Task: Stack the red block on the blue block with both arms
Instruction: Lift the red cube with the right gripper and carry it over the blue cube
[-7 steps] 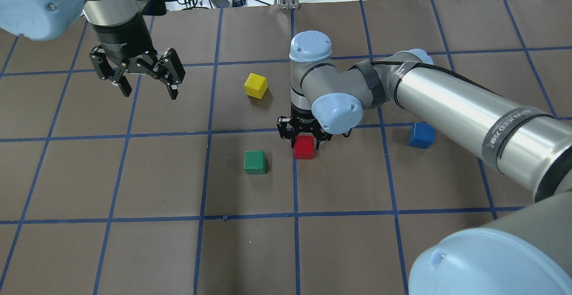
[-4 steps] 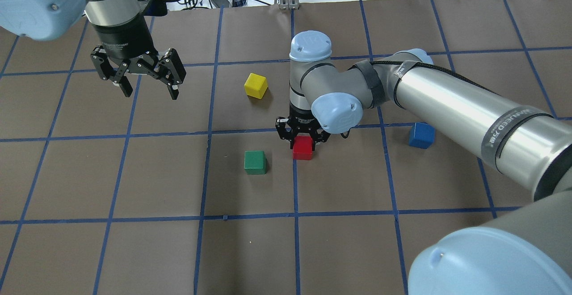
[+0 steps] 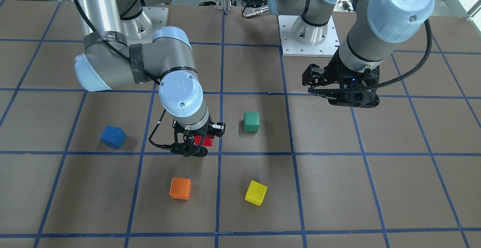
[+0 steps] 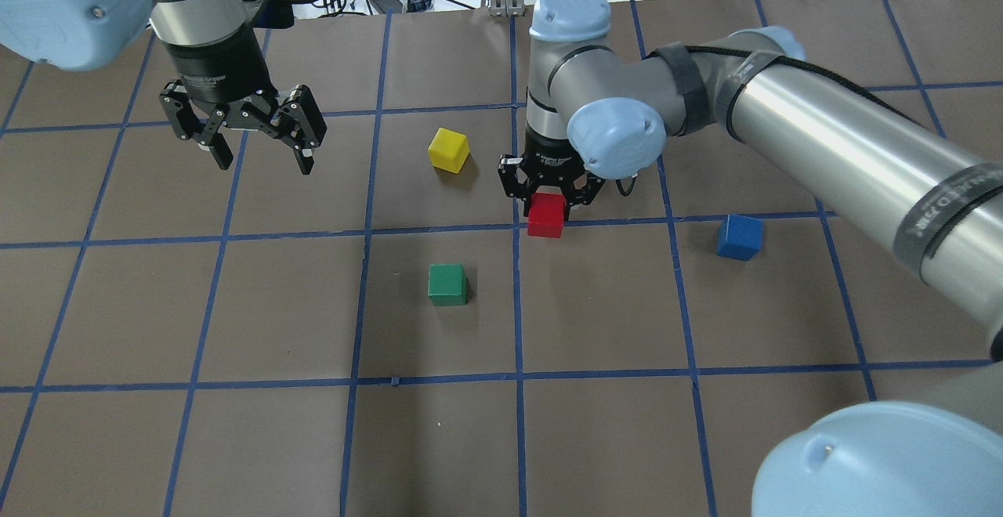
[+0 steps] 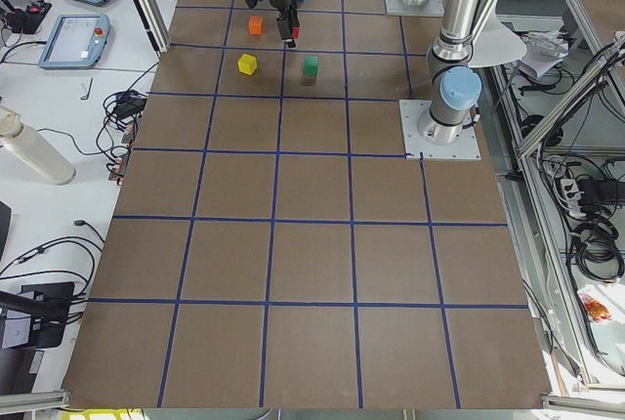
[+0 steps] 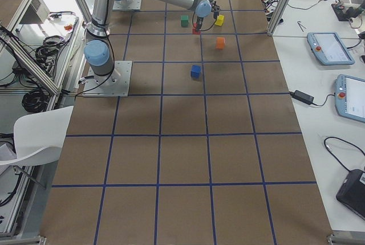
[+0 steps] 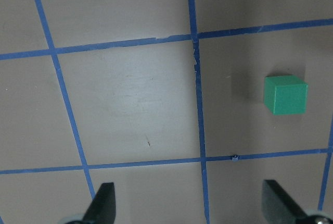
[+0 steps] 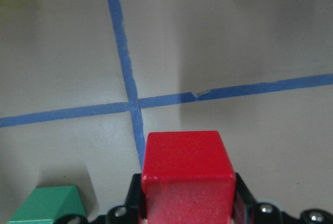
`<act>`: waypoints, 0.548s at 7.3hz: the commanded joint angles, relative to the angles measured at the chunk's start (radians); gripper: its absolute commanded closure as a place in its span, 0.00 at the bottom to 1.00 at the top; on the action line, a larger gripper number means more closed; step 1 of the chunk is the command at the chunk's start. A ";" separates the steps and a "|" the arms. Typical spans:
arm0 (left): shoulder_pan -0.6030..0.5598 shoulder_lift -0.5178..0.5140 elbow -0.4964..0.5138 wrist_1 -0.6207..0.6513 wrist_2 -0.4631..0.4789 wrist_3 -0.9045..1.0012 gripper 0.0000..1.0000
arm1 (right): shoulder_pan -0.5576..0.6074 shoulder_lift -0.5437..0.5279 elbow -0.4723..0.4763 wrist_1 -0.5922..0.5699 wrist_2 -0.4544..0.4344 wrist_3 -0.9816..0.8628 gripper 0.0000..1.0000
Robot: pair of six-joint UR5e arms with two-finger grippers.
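Your right tool [image 4: 548, 202] is gripping the red block [image 4: 546, 216] between its fingers, holding it above the counter [image 4: 439, 439] near a tape crossing. The blue block [image 4: 739, 236] is sitting well apart, on the robot's right side. Your left tool [image 4: 263, 164] is hanging spread wide, gripping nothing. The tools' lettering is showing too small to read; a joint cap [image 3: 400, 3] is showing "UR".
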 commanded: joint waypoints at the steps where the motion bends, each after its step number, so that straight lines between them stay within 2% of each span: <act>1: 0.000 0.000 -0.001 0.000 0.000 0.000 0.00 | -0.103 -0.029 -0.095 0.170 -0.062 -0.125 1.00; 4: -0.003 -0.008 -0.002 0.000 0.001 -0.009 0.00 | -0.272 -0.076 -0.092 0.175 -0.082 -0.169 1.00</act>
